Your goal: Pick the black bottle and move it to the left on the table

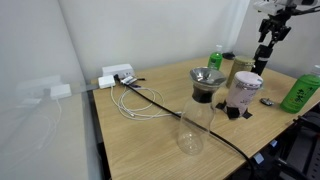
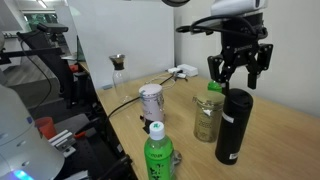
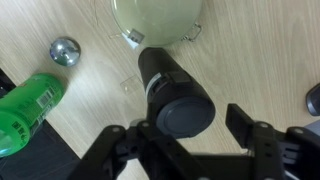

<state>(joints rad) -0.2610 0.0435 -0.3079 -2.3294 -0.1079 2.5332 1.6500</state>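
The fingers were spread wide with nothing between them, one on each side of the cap of the black bottle as the wrist view looked down on it. In an exterior view the gripper hung just above the black bottle, apart from it, jaws open and pointing down. The black bottle stood upright on the table, just beside a glass jar of pale yellowish stuff. A green bottle was near it toward the camera, and a pale pink lidded canister stood further off past the jar. In the wrist view a small round metal thing lay on the wood well apart from the black bottle (a cap or a knob, I could not tell which). I judged the approach to be the step in hand: the gripper was lined up over the bottle and the grasp was not yet made. The next move would call for a straight descent until the fingers flanked the bottle's top. After that would come a squeeze, a lift clear of the jar and a carry to the left. The jar stood so close that one finger would likely have little room on that side. The green bottle carried a label with dark writing and the canister some print, but neither was sharp enough to read. The black bottle showed no writing.
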